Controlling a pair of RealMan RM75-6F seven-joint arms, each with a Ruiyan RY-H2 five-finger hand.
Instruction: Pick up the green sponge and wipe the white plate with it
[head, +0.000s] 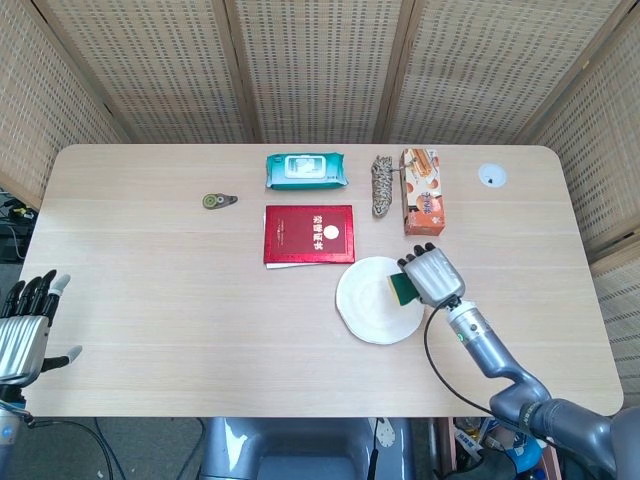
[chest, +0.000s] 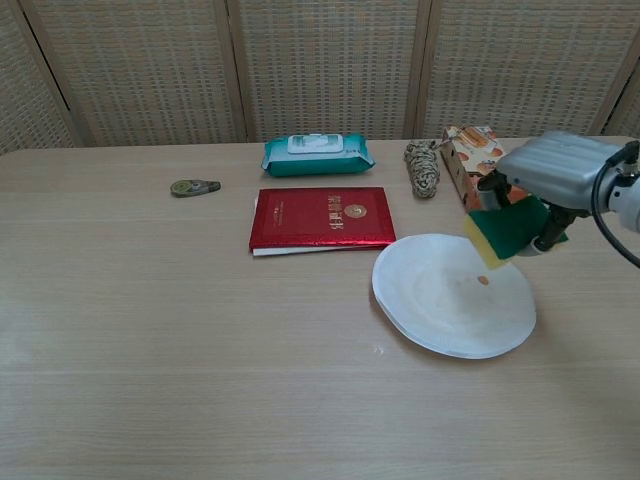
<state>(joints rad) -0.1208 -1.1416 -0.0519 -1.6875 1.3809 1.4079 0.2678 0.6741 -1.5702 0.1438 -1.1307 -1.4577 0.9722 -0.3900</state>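
My right hand (head: 432, 275) (chest: 556, 175) grips the green sponge (head: 402, 289) (chest: 505, 230), whose yellow layer faces left. It hangs in the air above the right part of the white plate (head: 372, 305) (chest: 440, 300), clear of the surface. A small brown spot (chest: 483, 281) marks the plate just below the sponge. My left hand (head: 25, 322) stays open off the table's near left corner, holding nothing; only the head view shows it.
Behind the plate lies a red booklet (head: 309, 234) (chest: 322, 218). Along the far side sit a teal wipes pack (head: 305, 171) (chest: 317, 155), a rope bundle (head: 381, 184) (chest: 422, 167), an orange box (head: 421, 190) (chest: 463, 150) and a small tape dispenser (head: 216, 201) (chest: 194, 187).
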